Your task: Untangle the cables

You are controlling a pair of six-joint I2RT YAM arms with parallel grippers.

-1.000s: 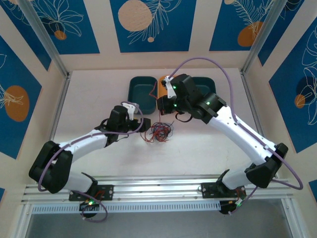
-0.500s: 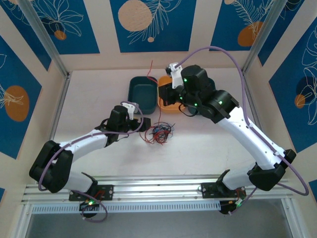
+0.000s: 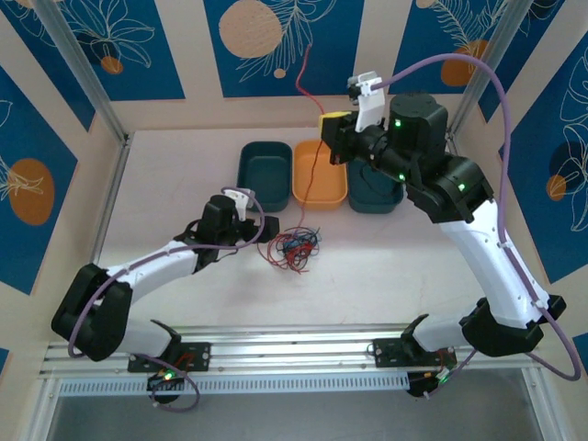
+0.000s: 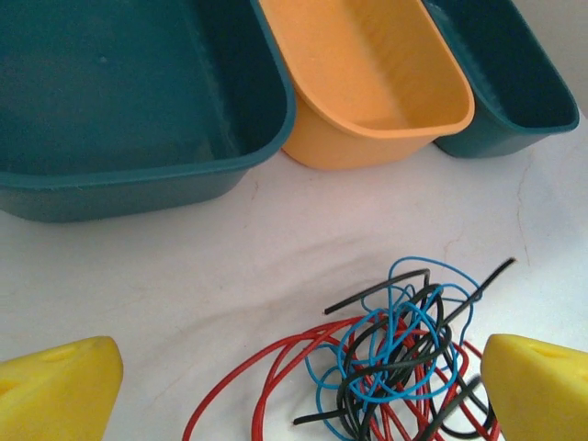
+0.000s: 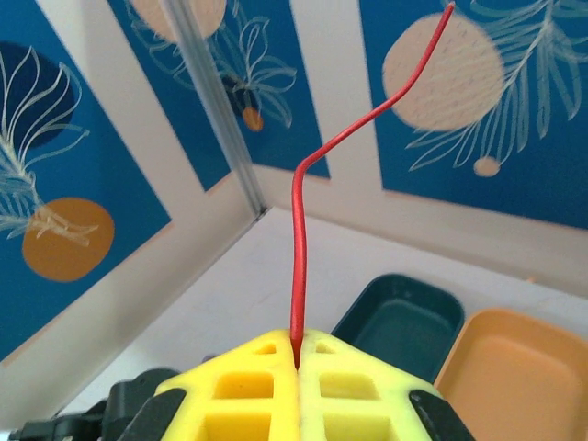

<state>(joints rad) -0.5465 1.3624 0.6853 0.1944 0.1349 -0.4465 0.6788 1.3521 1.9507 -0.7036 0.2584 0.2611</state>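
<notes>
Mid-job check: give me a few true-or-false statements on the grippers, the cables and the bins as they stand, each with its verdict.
1. The right gripper is shut on a red cable. True.
2. The left gripper is clamped on a blue cable. False: it is open, and the tangle of cables lies loose on the table by its fingers.
3. The orange bin stands between the left teal bin and the right teal bin. True.
4. A black cable lies in the orange bin. False: the orange bin is empty in the left wrist view.
</notes>
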